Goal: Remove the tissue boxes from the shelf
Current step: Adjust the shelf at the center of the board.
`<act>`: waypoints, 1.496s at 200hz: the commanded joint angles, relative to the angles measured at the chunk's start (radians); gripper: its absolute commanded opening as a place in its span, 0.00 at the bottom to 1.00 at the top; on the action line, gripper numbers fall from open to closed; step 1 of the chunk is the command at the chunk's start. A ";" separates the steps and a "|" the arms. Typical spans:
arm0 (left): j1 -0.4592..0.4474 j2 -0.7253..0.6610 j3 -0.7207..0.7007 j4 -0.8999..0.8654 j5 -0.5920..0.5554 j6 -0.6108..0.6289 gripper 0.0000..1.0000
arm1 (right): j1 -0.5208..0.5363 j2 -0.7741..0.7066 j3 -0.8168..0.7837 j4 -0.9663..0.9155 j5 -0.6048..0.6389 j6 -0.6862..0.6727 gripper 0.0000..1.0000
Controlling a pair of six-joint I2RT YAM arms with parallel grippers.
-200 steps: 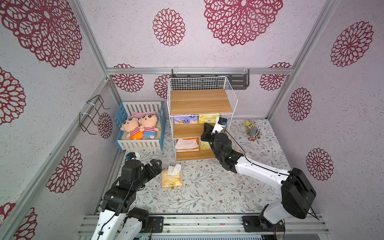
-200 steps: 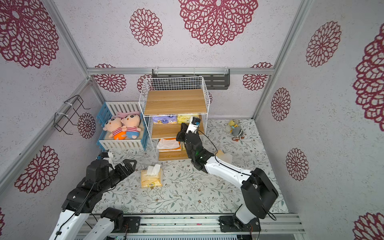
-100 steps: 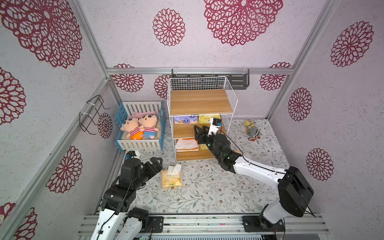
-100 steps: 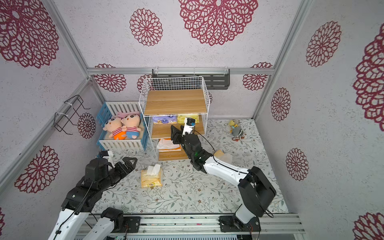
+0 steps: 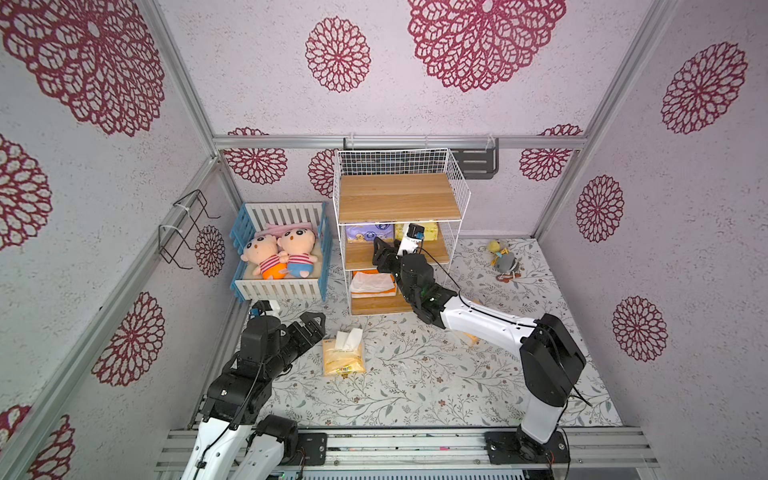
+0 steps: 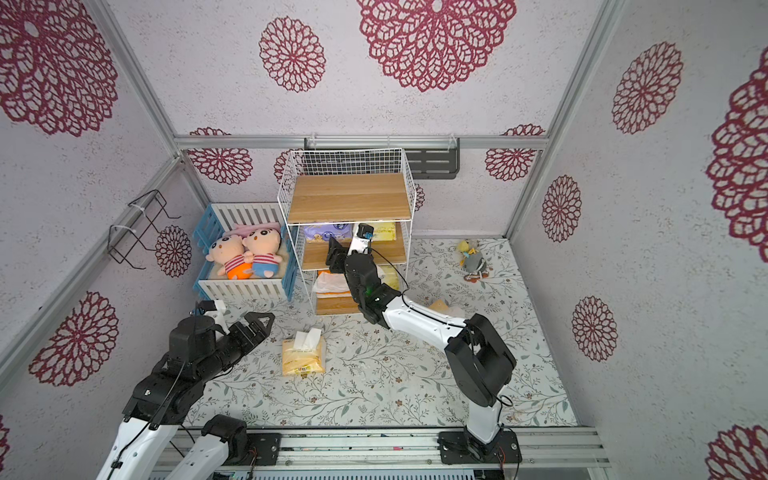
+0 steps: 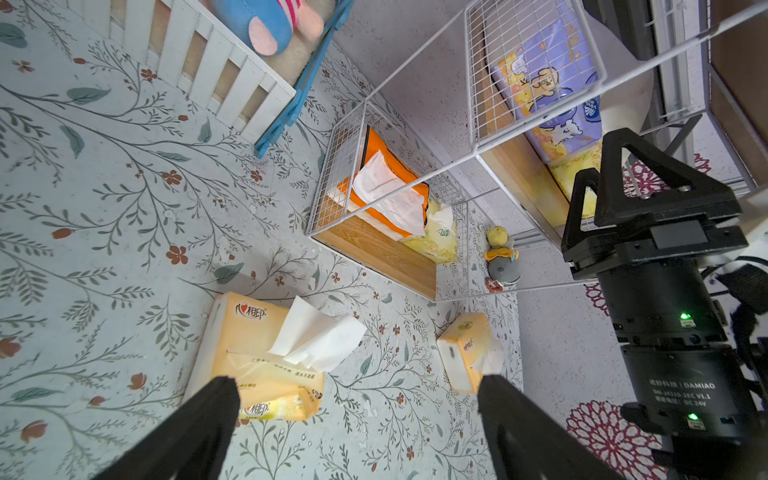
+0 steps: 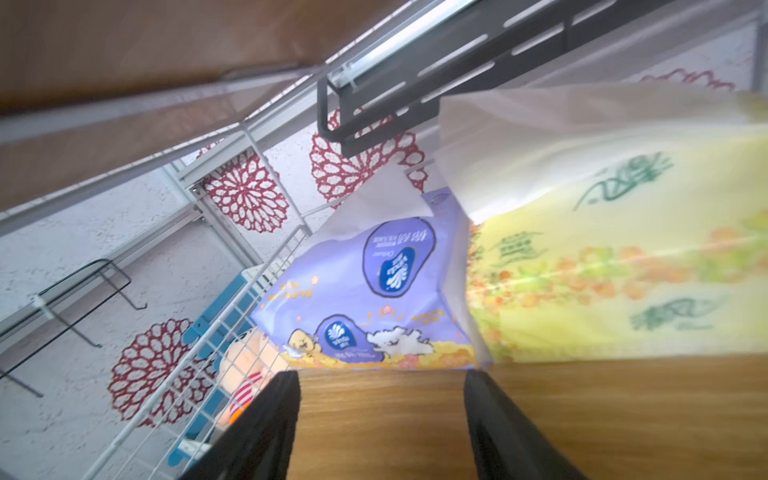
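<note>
In a top view, the right arm (image 5: 478,320) hides most of a pale yellow pack (image 5: 474,340) on the floor. The top of the shelf (image 5: 399,197) covers the back of the purple pack (image 5: 369,232). The right wrist view shows the yellow-green pack (image 8: 623,257) blurry and cut off.

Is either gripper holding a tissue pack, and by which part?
Nothing is held. The right gripper is open and empty, facing the purple pack on the shelf; the left gripper hangs open, empty.
</note>
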State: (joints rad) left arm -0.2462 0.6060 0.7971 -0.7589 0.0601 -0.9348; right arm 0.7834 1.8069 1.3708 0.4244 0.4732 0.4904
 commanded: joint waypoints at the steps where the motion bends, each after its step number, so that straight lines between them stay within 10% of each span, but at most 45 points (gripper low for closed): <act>1: -0.007 -0.003 -0.025 0.034 0.009 0.010 0.97 | -0.007 -0.026 0.000 -0.023 0.104 0.013 0.71; 110: -0.005 -0.011 -0.071 0.054 0.032 -0.006 0.97 | -0.007 0.107 0.139 0.003 0.040 0.074 0.64; 199: -0.005 0.081 0.073 0.057 -0.041 0.017 0.97 | -0.003 -0.116 -0.098 0.078 0.056 0.069 0.00; 236: -0.004 0.173 0.144 0.113 -0.047 0.037 0.97 | -0.001 -0.274 -0.247 0.098 0.045 0.055 0.00; 269: -0.002 0.253 0.176 0.203 -0.038 0.058 0.97 | 0.003 -0.409 -0.321 0.064 -0.005 0.028 0.46; 299: 0.002 0.370 0.248 0.237 -0.033 0.079 0.97 | 0.014 -0.549 -0.403 0.000 0.009 0.035 0.51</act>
State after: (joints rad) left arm -0.2459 0.9066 0.9852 -0.5949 0.0284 -0.8951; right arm 0.7887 1.3678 1.0126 0.4599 0.4816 0.5335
